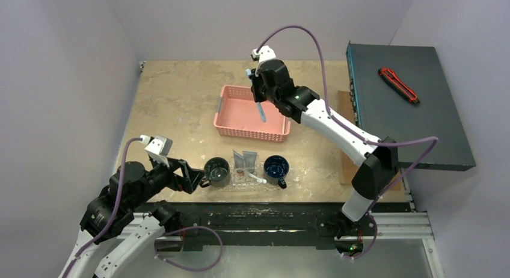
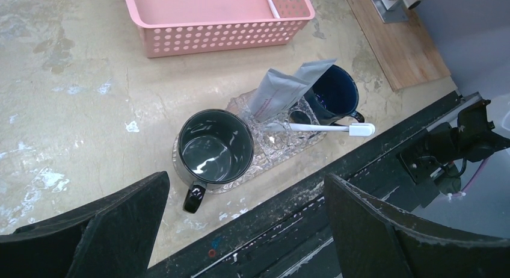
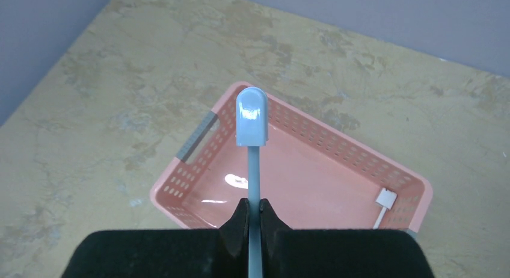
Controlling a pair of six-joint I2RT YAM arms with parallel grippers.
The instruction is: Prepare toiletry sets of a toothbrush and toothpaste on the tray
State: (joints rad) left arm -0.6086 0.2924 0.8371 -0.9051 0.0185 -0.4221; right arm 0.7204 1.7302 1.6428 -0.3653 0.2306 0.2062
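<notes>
Pale bluish toothbrush [image 3: 251,117] is clamped by its thin handle between the shut fingers of the right gripper [image 3: 254,219]. Its capped head sticks out past the fingertips. That gripper hangs over the pink basket [image 3: 180,180] at mid-table; can't tell if the brush's other end touches the basket floor. One more white brush [image 3: 383,204] lies inside the basket, in a corner against the wall.

Left gripper [image 1: 191,174] has its jaws wide apart, holding nothing, and hovers at the near table edge just beside the black mug [image 2: 193,197].

Tray [image 2: 264,163], see-through, sits near the front edge, well apart from the basket. Black mug is on its left end, blue mug [image 2: 335,90] at its right end. Two silver tubes [image 2: 281,91] lie side by side between the mugs, and a white toothbrush [image 2: 325,128] lies across the tray in front of them, head poking past the rim.

Dark box [image 1: 397,121] stands at the right with a red cutter [image 1: 398,85] on top.
</notes>
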